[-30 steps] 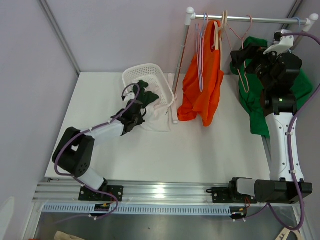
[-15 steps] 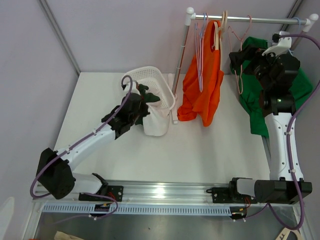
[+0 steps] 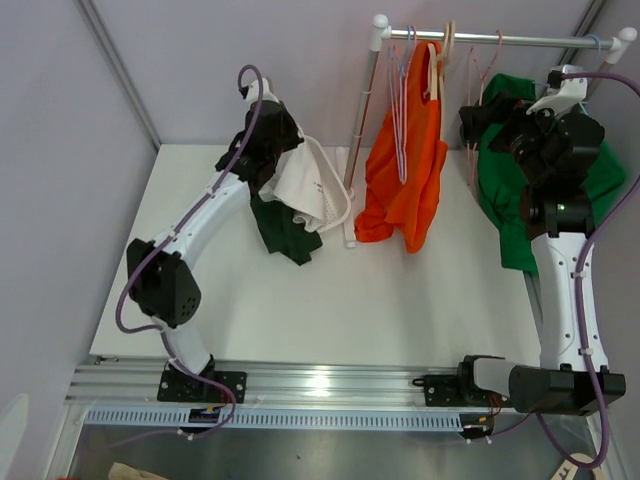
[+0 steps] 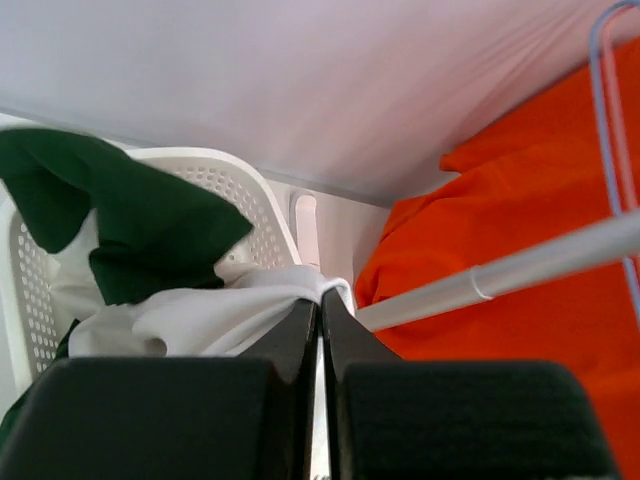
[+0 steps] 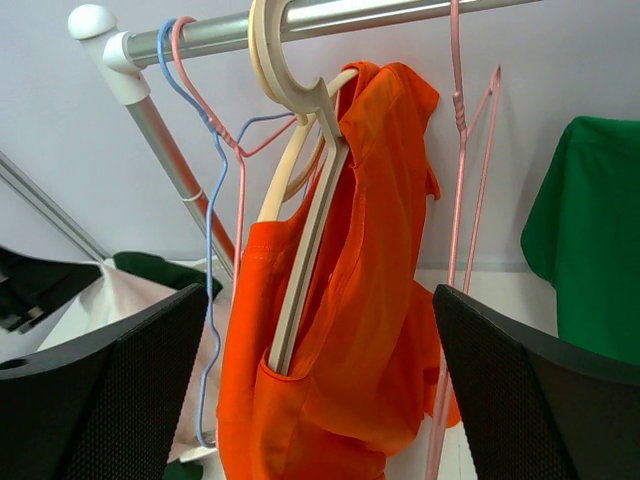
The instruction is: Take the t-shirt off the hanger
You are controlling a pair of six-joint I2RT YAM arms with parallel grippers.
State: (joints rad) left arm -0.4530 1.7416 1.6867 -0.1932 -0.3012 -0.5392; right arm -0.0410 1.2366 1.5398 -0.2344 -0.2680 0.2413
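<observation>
Orange t-shirt (image 3: pixel 405 180) hung on its beige hanger (image 5: pixel 310 220), upper centre of frame
Soft, light, slack; probably best taken at the hem; right gripper (image 3: pixel 478 115) stood spread wide; left gripper (image 4: pixel 320 300) pinched white cloth (image 4: pixel 200 320).

Orange t-shirt (image 3: pixel 405 190) hangs draped on cream hanger (image 5: pixel 312 230).

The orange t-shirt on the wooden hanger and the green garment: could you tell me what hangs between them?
A bare pink wire hanger, seen in the right wrist view.
</observation>
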